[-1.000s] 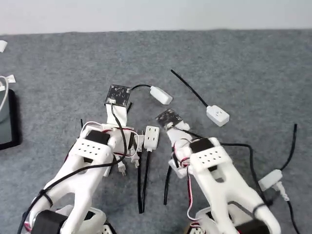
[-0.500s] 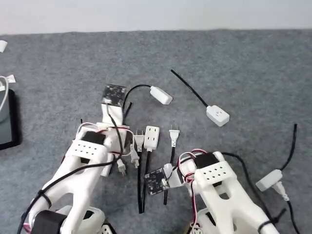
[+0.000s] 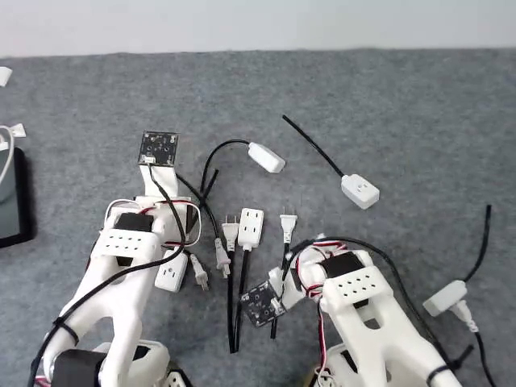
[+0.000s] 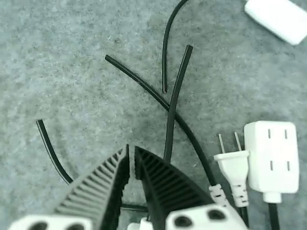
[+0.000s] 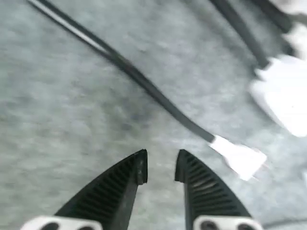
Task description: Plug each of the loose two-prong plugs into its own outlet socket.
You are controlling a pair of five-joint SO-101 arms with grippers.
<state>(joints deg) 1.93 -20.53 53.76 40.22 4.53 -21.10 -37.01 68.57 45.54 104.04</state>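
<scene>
Left wrist view: left gripper (image 4: 132,155) fingers pressed almost together, empty, above the grey table (image 4: 72,57). Two-prong plug (image 4: 231,163) lies just beside the outlet socket (image 4: 271,160), parallel to it, prongs pointing away from the robot. In the high view it lies to the left arm's right, and that arm looks nearer. Right gripper (image 5: 160,167) fingers spread, empty, with a white plug (image 5: 240,160) near. Loose cords (image 4: 175,96) crowd the approach.
</scene>
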